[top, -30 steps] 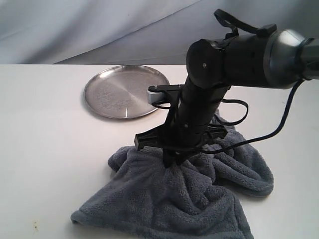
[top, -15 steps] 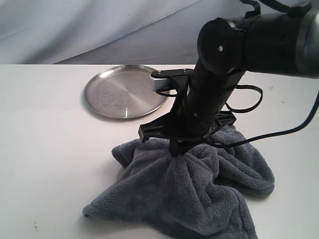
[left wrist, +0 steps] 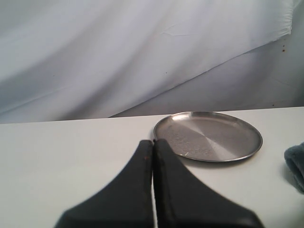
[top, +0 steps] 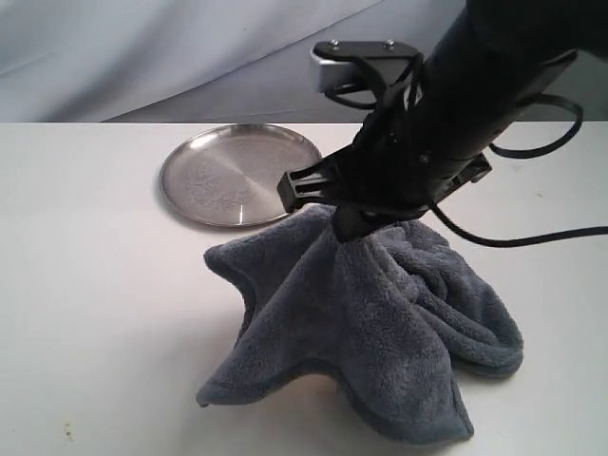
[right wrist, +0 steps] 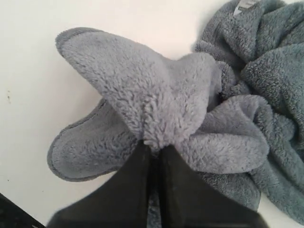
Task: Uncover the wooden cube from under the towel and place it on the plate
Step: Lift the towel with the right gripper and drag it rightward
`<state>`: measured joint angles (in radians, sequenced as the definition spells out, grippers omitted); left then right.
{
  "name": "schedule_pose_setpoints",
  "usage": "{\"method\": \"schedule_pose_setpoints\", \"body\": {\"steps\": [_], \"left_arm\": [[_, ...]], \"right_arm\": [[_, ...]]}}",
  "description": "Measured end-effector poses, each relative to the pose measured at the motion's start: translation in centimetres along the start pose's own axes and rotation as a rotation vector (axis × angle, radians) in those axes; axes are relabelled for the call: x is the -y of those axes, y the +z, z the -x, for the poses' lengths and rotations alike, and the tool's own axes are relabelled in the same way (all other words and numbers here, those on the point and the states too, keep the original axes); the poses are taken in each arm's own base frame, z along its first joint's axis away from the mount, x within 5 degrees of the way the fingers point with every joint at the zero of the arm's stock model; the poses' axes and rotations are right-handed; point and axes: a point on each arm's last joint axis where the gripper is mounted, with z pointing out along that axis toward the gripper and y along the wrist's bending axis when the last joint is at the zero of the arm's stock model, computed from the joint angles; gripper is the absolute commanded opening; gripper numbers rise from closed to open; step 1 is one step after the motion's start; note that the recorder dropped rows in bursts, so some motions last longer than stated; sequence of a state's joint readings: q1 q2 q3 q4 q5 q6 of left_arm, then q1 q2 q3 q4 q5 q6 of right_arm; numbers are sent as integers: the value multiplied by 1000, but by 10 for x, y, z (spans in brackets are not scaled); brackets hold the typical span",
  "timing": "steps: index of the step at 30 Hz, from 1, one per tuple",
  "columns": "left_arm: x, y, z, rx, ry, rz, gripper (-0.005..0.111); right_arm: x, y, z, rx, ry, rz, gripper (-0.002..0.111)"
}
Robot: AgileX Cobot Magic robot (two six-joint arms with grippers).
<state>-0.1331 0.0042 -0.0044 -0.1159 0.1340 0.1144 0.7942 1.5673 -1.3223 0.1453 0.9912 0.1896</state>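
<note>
One white table (top: 85, 285) carries the scene in the exterior view, with one pale draped backdrop (top: 190, 57) behind it. Leftmost of the task's things is the single plate (top: 242, 174), round and silvery, lying flat and bare toward the far side of the table, at about ten o'clock from the cloth heap and just beside its raised part. The left gripper (left wrist: 153, 148) shows only in its own wrist view: its two black fingers are pressed together with nothing between them, and beyond them lie the plate and a grey corner of the cloth. Next comes the one towel (top: 380, 323), plush slate grey, pulled up into a tent. Its peak is at twelve o'clock of the heap, and its hemmed edges hang down to the table at about seven and five o'clock, while a bunched part rests on the table at three o'clock. The right gripper (top: 344, 233) is clamped on that peak, its two fingers closed on a pinch of pile, which the right wrist view shows bulging out past the fingertips. One small white tag (right wrist: 245, 4) shows at the cloth's edge in that view. A small low part of the wooden cube shows under the cloth's raised front hem in the exterior view; the cloth hides the rest of it. Rightmost, the black right arm (top: 475, 85) slants up toward two o'clock, trailing a black cable (top: 532, 237).
</note>
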Motion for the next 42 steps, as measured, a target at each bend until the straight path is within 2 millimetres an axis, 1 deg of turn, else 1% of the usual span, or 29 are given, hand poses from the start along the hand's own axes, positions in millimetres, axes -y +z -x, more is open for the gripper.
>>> {"method": "schedule_pose_setpoints", "body": {"steps": [5,9,18,21,23,27,32,37,42], "left_arm": [[0,0,0,0,0,0,0],[0,0,0,0,0,0,0],[0,0,0,0,0,0,0],[0,0,0,0,0,0,0],[0,0,0,0,0,0,0],[0,0,0,0,0,0,0],[0,0,0,0,0,0,0],[0,0,0,0,0,0,0],[0,0,0,0,0,0,0]], "right_arm": [[4,-26,-3,80,-11,-47,0],[12,-39,-3,138,-4,-138,0],[35,-49,5,248,6,-401,0],[42,-52,10,291,4,-463,0],[47,-52,13,300,20,-482,0],[66,-46,26,293,80,-512,0],[81,-38,43,278,116,-515,0],[83,-26,60,276,106,-519,0],[84,-4,80,260,85,-522,0]]}}
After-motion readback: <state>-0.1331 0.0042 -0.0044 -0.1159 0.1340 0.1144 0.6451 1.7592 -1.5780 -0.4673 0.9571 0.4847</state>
